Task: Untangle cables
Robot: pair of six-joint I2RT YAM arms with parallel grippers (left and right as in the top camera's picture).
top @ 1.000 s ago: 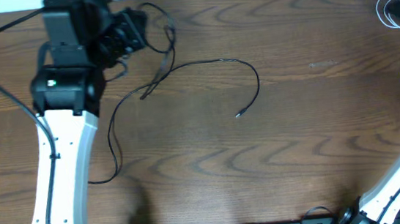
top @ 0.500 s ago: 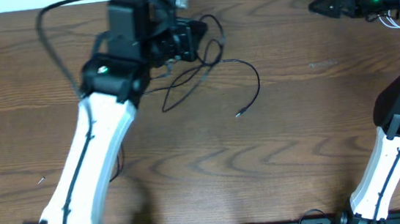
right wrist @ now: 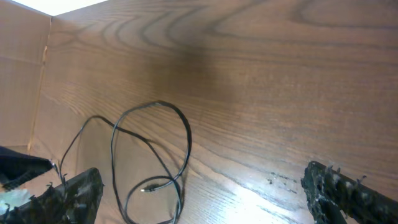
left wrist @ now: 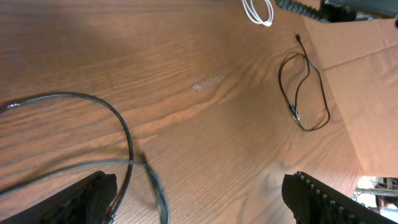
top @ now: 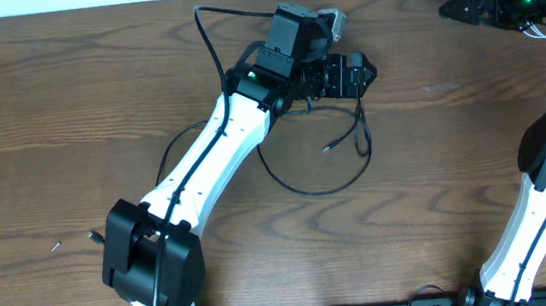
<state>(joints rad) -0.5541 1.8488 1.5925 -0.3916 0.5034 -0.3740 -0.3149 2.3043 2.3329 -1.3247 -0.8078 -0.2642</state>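
A thin black cable lies in a wide loop on the wooden table, its plug end inside the loop. My left gripper hovers over the loop's upper right part. In the left wrist view this gripper is open, with the cable running loose on the table between its fingers, close to the left finger. The white cable lies far off, by the right arm. The thin black cable is looped in front of my open right gripper, which sits at the table's top right.
A cardboard wall stands along the table's right side, close to a second black cable. The left arm stretches diagonally across the middle of the table. The table's far edge runs along the top.
My left arm swung right across the table, dragging the black cable along, then opened and let it go. The cable now lies in a new loop. My right gripper came in at the top right.
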